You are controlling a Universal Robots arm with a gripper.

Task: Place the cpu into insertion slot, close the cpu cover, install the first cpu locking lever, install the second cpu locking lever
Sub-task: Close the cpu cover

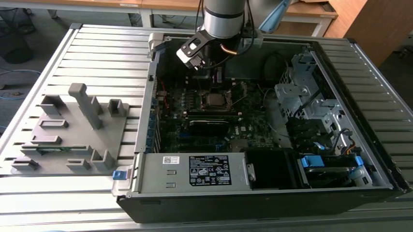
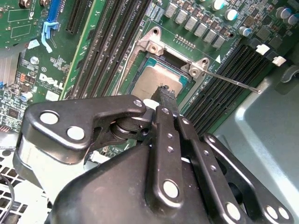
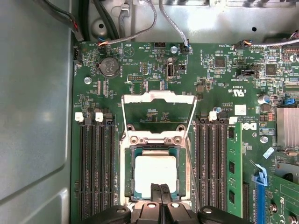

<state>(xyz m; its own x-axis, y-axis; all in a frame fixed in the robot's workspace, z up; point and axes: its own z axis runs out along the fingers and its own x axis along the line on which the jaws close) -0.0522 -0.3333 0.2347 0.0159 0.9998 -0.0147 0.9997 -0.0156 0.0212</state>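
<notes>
The cpu (image 3: 155,173) lies flat in the insertion slot (image 3: 125,186), its silver-grey top showing in both wrist views (image 2: 156,78). The cpu cover (image 3: 159,99) is swung open, its silvery frame tilted back away from the socket. My gripper (image 3: 160,190) hovers over one edge of the cpu with its black fingers (image 2: 166,94) pressed together and nothing between them. A thin wire locking lever (image 2: 233,82) sticks out free beside the socket. In the exterior view the gripper (image 1: 208,77) hangs inside the case just above the insertion slot (image 1: 213,99).
Long black memory slots (image 3: 96,168) flank the socket on both sides. The metal case wall (image 3: 32,116) stands close by. Drive cages (image 1: 303,101) fill the exterior view's right, a power supply (image 1: 193,171) the front. A grey fixture (image 1: 71,130) lies outside the case.
</notes>
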